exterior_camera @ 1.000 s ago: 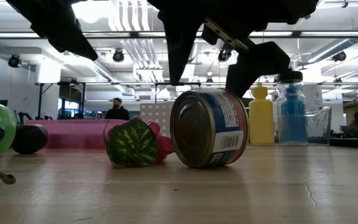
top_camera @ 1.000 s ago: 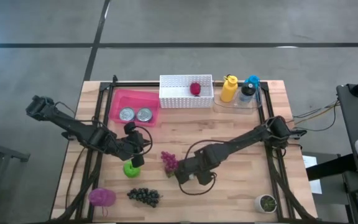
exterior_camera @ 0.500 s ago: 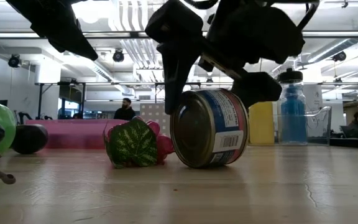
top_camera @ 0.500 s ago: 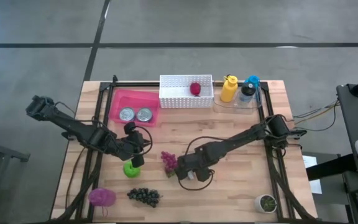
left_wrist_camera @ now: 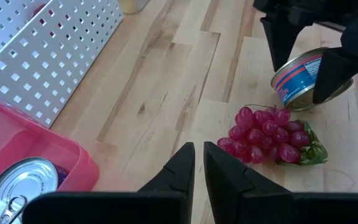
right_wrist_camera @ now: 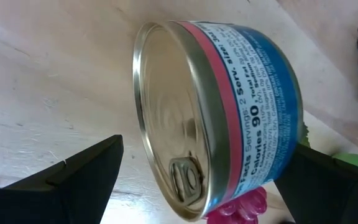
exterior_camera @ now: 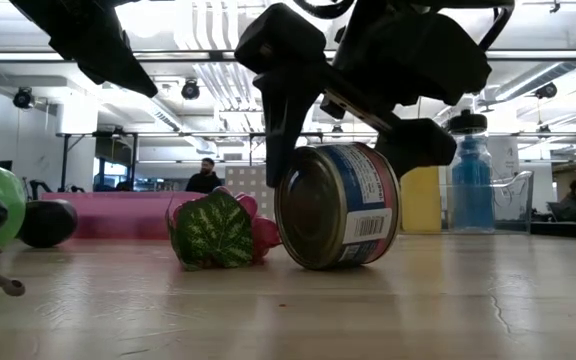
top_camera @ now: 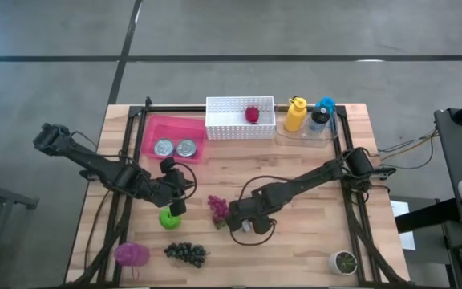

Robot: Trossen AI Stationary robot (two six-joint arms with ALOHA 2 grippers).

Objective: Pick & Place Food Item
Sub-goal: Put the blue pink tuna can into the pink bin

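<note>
A tin can (exterior_camera: 338,205) with a blue and pink label lies on its side on the wooden table, its lid end toward the right; it also shows in the right wrist view (right_wrist_camera: 229,106) and the left wrist view (left_wrist_camera: 300,74). My right gripper (exterior_camera: 343,150) is open and comes down from above, one finger at each flat end of the can. A bunch of red grapes (top_camera: 218,207) lies just left of the can. My left gripper (top_camera: 175,206) is shut and empty, just above a green apple (top_camera: 169,217). My right gripper straddles the can's round wall from above, one finger (exterior_camera: 273,130) at the lid end and one finger (exterior_camera: 413,140) at the bottom end. The can lies on its side on the table. Whether the fingers touch it, I cannot tell.
A pink bin (top_camera: 155,122) with two cans and a white perforated basket (top_camera: 227,128) holding a red fruit stand at the far edge. Yellow (top_camera: 295,114) and blue (top_camera: 322,115) bottles stand far right. Black grapes (top_camera: 185,253) and a purple item (top_camera: 131,254) lie near left.
My right gripper has come down over the can and turned a little, so its fingers now reach down both sides of it. The can has stayed where it was.
</note>
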